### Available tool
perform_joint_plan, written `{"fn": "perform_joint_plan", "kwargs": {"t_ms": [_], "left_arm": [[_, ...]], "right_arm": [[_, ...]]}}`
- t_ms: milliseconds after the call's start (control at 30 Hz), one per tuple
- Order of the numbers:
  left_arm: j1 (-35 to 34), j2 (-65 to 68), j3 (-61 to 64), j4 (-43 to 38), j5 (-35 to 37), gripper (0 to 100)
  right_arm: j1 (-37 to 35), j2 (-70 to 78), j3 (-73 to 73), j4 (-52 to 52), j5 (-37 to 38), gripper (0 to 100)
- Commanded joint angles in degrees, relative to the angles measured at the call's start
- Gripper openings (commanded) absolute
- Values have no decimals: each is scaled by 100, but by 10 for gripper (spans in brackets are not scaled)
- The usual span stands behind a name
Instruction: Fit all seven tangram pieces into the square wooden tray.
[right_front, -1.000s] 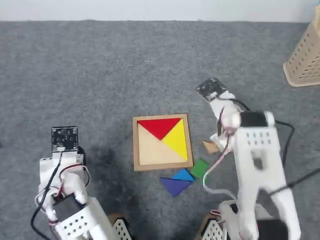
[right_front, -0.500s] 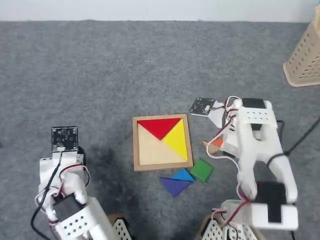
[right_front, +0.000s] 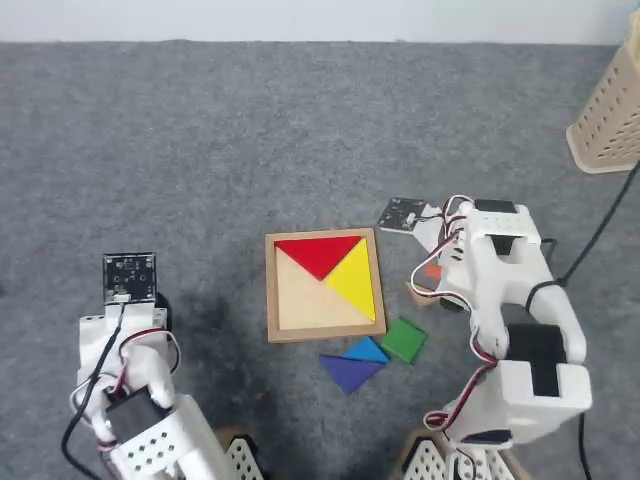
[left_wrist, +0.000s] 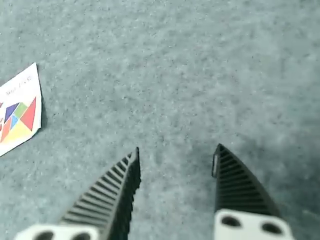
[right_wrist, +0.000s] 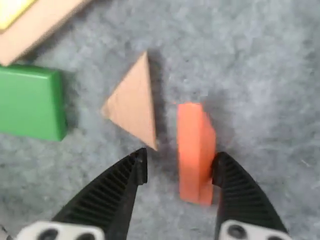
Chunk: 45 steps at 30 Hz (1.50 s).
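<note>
The square wooden tray (right_front: 287, 300) lies mid-table with a red triangle (right_front: 318, 253) and a yellow triangle (right_front: 355, 280) in it. Just off its near right corner lie a green square (right_front: 404, 340), a blue triangle (right_front: 366, 350) and a purple triangle (right_front: 348, 372). My right gripper (right_wrist: 181, 157) is open and low over the carpet to the right of the tray. An orange piece (right_wrist: 195, 150) stands on edge between its fingers, close against one finger. A tan triangle (right_wrist: 132, 115) lies just beside it. My left gripper (left_wrist: 176, 151) is open over bare carpet.
A printed card with a tangram picture (left_wrist: 17, 110) lies on the carpet near the left gripper. A slatted basket (right_front: 610, 110) stands at the far right corner. The left arm (right_front: 130, 340) sits at the near left, away from the tray.
The right arm has folded back toward its base and come down, bringing its open fingers around the orange piece. The left arm has not moved.
</note>
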Motion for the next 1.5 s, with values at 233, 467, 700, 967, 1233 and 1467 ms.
{"fn": "perform_joint_plan", "kwargs": {"t_ms": [233,467,700,967,1233,1467], "left_arm": [[-9,-53,-22,0,-44,218],[-9,-53,-22,0,-44,218],[-9,-53,-22,9,-44,218],[-9,-53,-22,114,-44,218],[-9,-53,-22,114,-44,218],[-9,-53,-22,114,-44,218]], "right_arm": [[286,22,-1081,-136,-958,13],[224,13,-2321,1059,-1987,6],[-215,13,-3200,2193,-2796,6],[-1868,-22,-3798,2844,-4607,6],[-3503,-1437,-2585,1578,-5776,6],[-4189,-796,-2119,444,-6136,6]]}}
